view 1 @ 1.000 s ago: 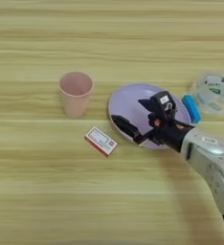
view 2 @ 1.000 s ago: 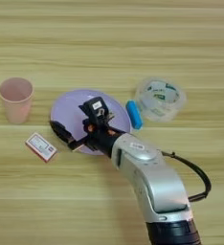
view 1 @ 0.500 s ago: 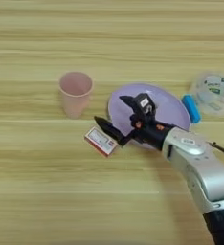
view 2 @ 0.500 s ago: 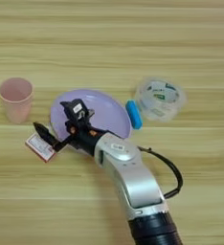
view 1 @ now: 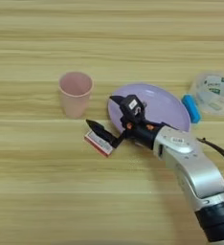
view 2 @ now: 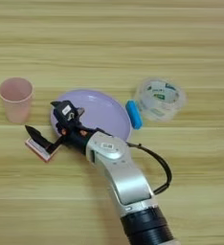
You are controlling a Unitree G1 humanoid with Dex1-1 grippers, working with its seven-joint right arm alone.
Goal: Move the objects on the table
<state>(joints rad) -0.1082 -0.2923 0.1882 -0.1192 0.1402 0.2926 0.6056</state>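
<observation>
I judged myself at the approach to a pickup: my hand (view 1: 104, 114) hung over the counter (view 1: 47, 201) with its two black fingers spread wide apart, gripping nothing. One tip sat at the packet (view 1: 97, 143), the other above the plate (view 1: 157, 103) rim. The next move would call for advancing and straddling the pink cup before closing. The packet lay flat, small, white with a red edge, at seven o'clock from the lilac plate and five o'clock from the upright pink cup (view 1: 75, 93).
</observation>
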